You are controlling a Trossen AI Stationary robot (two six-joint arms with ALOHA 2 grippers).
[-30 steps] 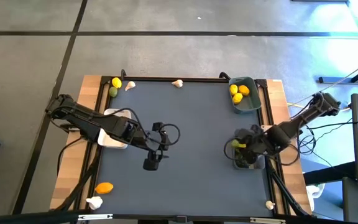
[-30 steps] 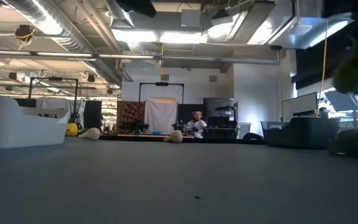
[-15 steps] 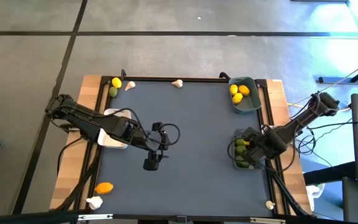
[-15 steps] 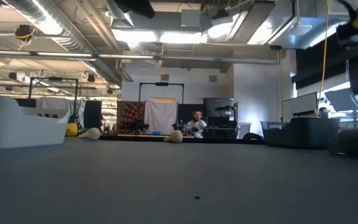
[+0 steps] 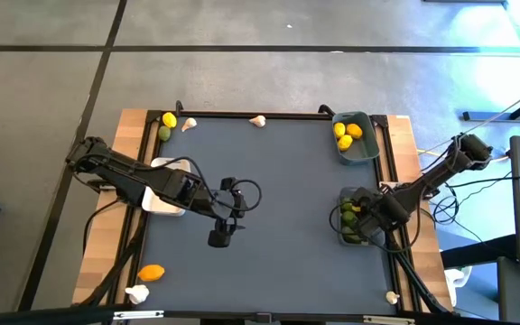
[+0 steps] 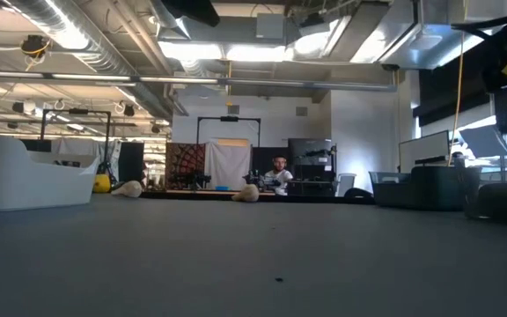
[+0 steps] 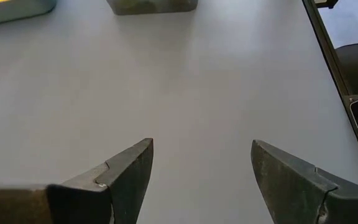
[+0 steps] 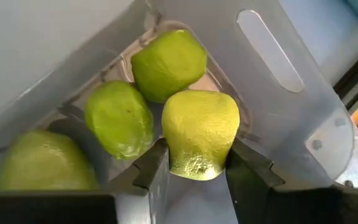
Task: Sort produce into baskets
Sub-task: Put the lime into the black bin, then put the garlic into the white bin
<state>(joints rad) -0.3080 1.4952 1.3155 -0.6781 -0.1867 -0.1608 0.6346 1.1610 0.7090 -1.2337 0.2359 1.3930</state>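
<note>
The right gripper (image 8: 194, 167) clamps a round yellowish fruit (image 8: 201, 134) inside the dark grey plastic basket (image 5: 361, 218) at the mat's three o'clock edge, close beside its wall. The left gripper (image 7: 201, 168), spread wide and empty, hovers over open centre mat.

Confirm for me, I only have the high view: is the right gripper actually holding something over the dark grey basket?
Observer: Yes. The right wrist view shows the right gripper shut on a yellowish fruit, just above three limes in the dark grey basket.
Operator: Left gripper holding anything?
Observer: No. The left wrist view shows the left gripper open over bare table, nothing between its fingers.
Operator: Anyone behind the table?
Observer: The low view shows a person far back in the room, well away from the table.
</note>
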